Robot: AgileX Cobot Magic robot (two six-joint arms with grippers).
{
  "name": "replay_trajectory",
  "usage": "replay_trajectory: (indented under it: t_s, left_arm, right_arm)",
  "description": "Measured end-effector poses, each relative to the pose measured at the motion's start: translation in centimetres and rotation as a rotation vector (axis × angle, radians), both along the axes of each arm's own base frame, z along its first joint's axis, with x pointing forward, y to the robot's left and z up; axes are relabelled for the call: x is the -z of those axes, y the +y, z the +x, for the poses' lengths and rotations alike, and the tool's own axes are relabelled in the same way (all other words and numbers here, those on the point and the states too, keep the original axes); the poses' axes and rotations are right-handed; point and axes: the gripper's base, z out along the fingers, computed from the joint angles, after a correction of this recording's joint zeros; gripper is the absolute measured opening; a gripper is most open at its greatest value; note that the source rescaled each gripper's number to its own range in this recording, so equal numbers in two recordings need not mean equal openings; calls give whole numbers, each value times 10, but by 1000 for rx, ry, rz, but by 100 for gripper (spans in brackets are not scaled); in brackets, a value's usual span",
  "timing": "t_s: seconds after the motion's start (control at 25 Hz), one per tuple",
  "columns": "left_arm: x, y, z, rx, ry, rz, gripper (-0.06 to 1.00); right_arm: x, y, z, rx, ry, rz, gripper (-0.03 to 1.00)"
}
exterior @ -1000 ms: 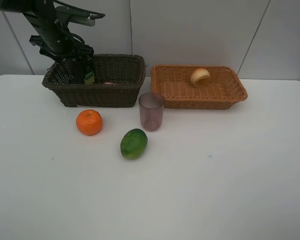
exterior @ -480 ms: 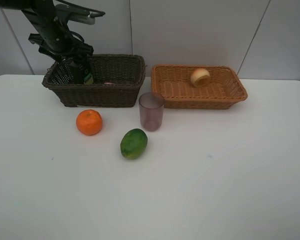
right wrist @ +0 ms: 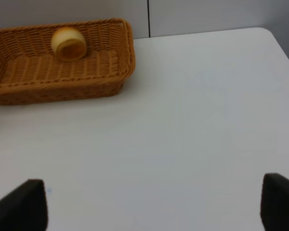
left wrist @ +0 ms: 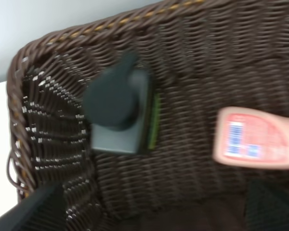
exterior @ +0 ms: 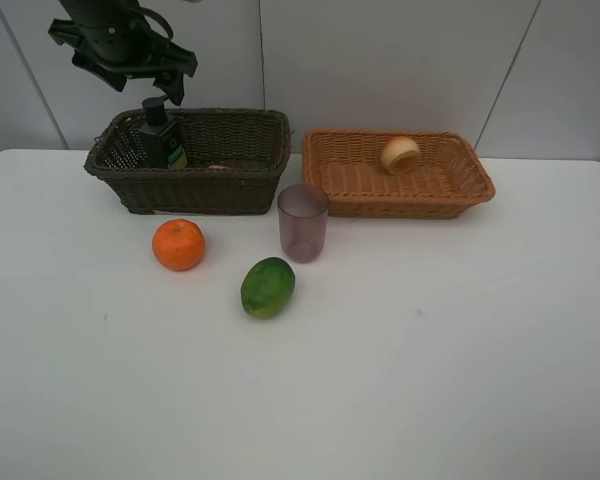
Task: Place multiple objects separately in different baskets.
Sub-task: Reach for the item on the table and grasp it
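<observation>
Left pincer, jaws apart, empty above dark basket holding upright pump bottle and lying pink bottle; right pincer likewise apart over bench; advisable: clear the rim before fetching tangerine.

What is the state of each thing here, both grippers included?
Dark green pump bottle: upright in dark brown wicker basket.
Pink plastic bottle: lying in that basket.
Pale yellow peach: in light orange wicker basket.
Translucent mauve cup: upright, empty, on white table.
Orange tangerine: on table.
Green oval fruit: on table.
Left gripper: open, empty, above dark basket.
Right gripper: open, empty.
</observation>
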Motion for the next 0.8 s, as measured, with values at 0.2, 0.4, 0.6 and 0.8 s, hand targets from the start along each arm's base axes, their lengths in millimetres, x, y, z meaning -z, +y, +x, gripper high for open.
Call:
replay_trajectory:
  t_s: [0.2, 0.4, 0.6, 0.8]
  left_arm:
    - [-8, -33, -14, 108, 31, -16, 97]
    - [-16, -63, -25, 250, 36, -4, 97]
    - [-23, -89, -38, 401, 49, 14, 97]
    - [-26, -113, -46, 517, 98, 26, 97]
  right_arm:
    - [0, 0, 0, 0, 0, 0, 95]
    - [0, 0, 0, 0, 0, 0, 95]
    - [0, 0, 0, 0, 0, 0, 95]
    - [0, 0, 0, 0, 0, 0, 95]
